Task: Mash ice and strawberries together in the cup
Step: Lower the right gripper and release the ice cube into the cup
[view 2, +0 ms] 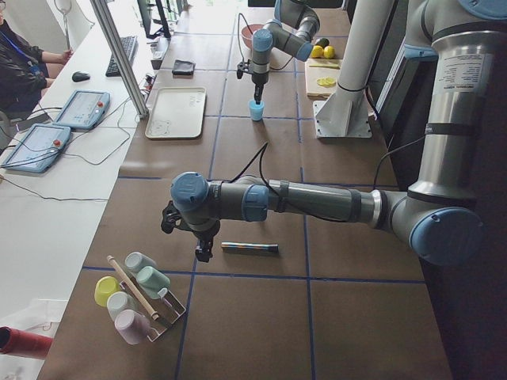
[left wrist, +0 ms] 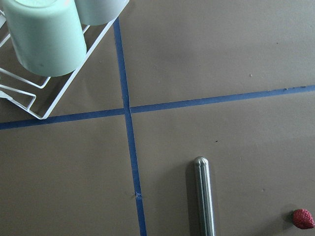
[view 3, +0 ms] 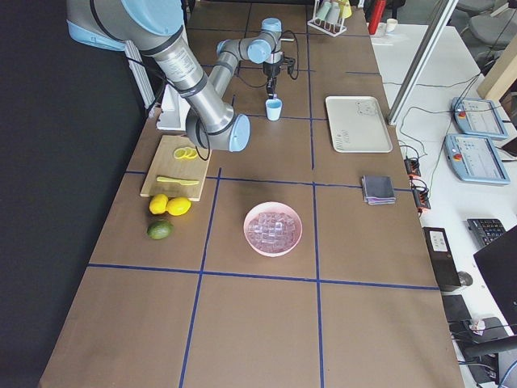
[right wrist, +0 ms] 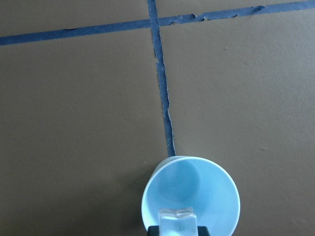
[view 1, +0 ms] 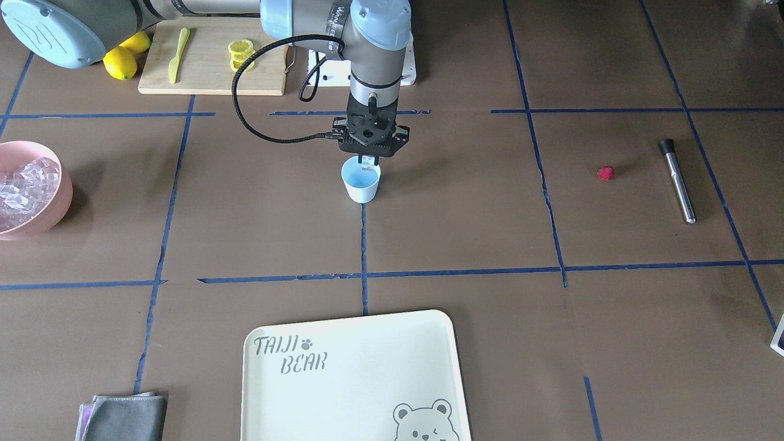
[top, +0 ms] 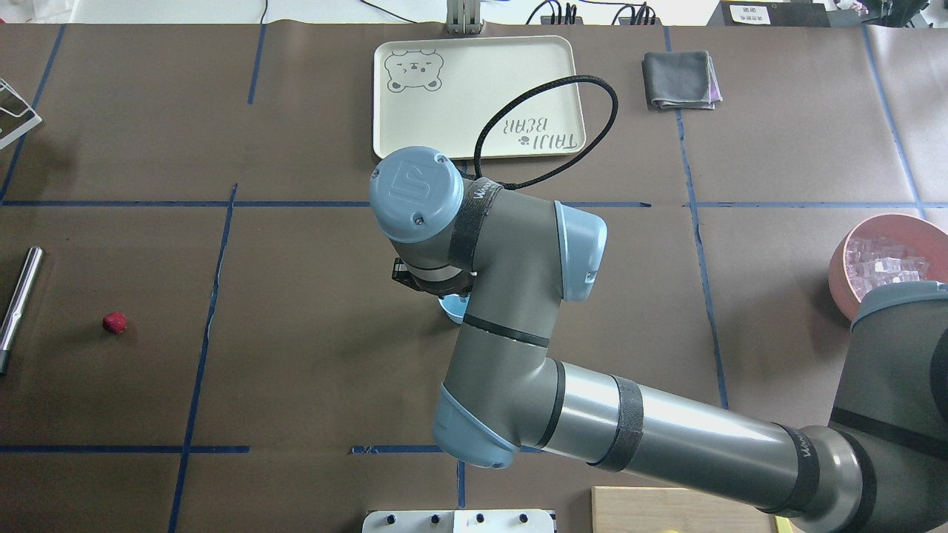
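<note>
My right gripper (view 1: 367,164) hangs just over the pale light-blue cup (view 1: 361,184), shut on one clear ice cube (right wrist: 177,220). In the right wrist view the cup (right wrist: 194,189) looks empty inside. More ice (view 1: 24,187) fills the pink bowl (view 1: 54,211) at the table's right end. The small red strawberry (view 1: 606,173) lies on the table beside a metal muddler (view 1: 678,180); both show in the left wrist view, strawberry (left wrist: 302,219) and muddler (left wrist: 204,196). My left gripper (view 2: 203,252) shows only in the exterior left view, above the muddler's end. I cannot tell whether it is open or shut.
A cream bear tray (view 1: 349,380) lies across the table from me. A cutting board (view 1: 211,61) with lemon slices and a yellow knife, and lemons (view 1: 122,61), sit near my base. A grey cloth (view 1: 125,419) lies by the tray. A wire cup rack (left wrist: 44,93) stands near the muddler.
</note>
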